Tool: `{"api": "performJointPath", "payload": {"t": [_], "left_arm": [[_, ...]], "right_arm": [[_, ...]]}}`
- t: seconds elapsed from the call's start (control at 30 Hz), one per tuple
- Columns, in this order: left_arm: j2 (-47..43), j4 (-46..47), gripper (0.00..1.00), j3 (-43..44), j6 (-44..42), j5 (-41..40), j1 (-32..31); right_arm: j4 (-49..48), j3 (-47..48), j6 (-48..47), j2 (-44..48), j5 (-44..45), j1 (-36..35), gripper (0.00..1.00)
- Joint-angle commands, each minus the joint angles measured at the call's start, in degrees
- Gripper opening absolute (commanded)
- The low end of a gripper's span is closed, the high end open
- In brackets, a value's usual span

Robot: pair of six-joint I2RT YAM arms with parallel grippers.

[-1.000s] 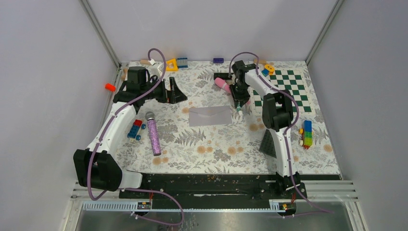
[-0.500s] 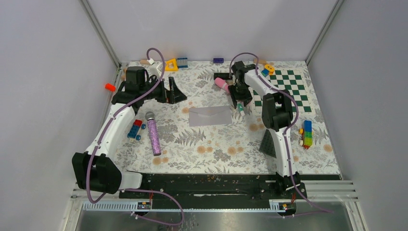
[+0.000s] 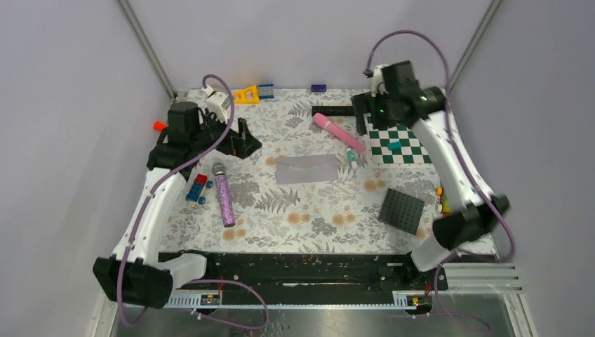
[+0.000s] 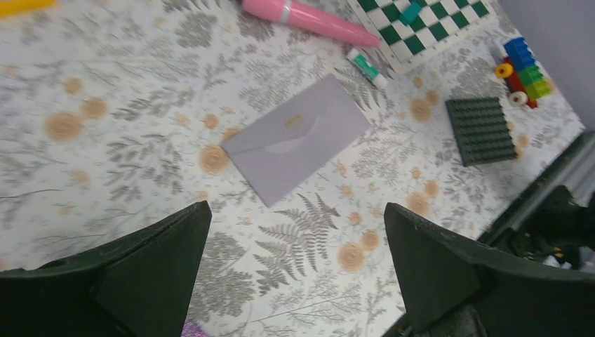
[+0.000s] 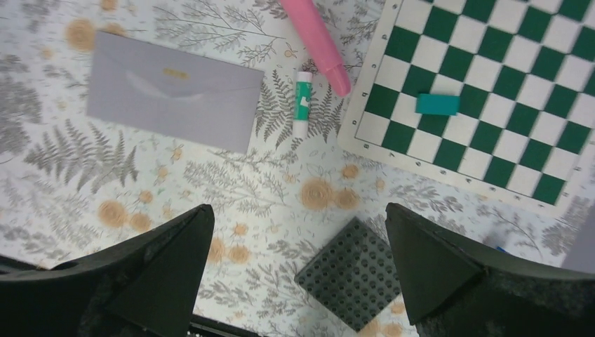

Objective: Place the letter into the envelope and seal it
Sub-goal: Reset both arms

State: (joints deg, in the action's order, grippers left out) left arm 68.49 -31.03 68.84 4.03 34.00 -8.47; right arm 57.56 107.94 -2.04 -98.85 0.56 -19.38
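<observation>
So, the envelope (image 3: pixel 307 168) sits flat mid-frame on the counter (image 3: pixel 309 210), flap folded down, and no tan letter shows anywhere. My guess is it's tucked inside already. Both the left tool (image 4: pixel 296 205) and right tool (image 5: pixel 299 206) hang spread wide, pinching nothing, still moving, clear at upper left and upper right. A second ago the right tool was low by the envelope's right end; now it's lifted off, with the glue stick (image 3: pixel 350 155) lying there.

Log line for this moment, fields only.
left gripper: open, empty | right gripper: open, empty | envelope: lying flat, flap down | letter: not visible
</observation>
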Motion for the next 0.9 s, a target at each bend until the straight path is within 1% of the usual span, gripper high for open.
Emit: {"api": "performJointPath", "payload": {"t": [0.0, 0.1, 0.27, 0.37, 0.47, 0.57, 0.67, 0.87], "left_arm": [[-8.01, -2.15, 0.99, 1.52, -6.68, -8.81, 1.72], [-12.82, -3.71, 0.99, 0.8, -7.22, -15.04, 2.79], [-19.03, -5.71, 0.99, -0.58, -7.57, -21.62, 2.94], [-23.76, -6.41, 0.99, -1.85, -8.79, -25.24, 3.2], [-30.66, -5.62, 0.99, -4.9, -10.24, -27.68, 3.46], [-35.36, -8.2, 0.99, -5.51, -10.87, -29.48, 3.46], [-38.88, -8.59, 0.99, -7.45, -10.56, -30.99, 4.09], [-39.77, -7.93, 0.99, -8.92, -8.88, -27.8, 6.97]], "right_arm": [[-1.14, -9.26, -2.33, 16.99, 2.62, -0.66, 1.0], [-6.45, -17.57, -2.66, 28.85, 5.21, -0.67, 1.0], [-14.99, -27.77, -2.36, 47.17, 3.92, -0.67, 1.0], [-17.03, -32.1, -3.06, 57.4, -0.24, -0.57, 1.0], [-18.34, -37.6, -4.37, 67.68, -1.51, 0.24, 1.0], [-21.63, -45.56, -4.58, 78.38, 0.96, 1.42, 0.99], [-19.03, -45.47, -5.62, 80.62, 2.75, 2.67, 1.0], [-18.78, -43.86, -3.69, 80.62, 6.36, 3.47, 0.99]]}}
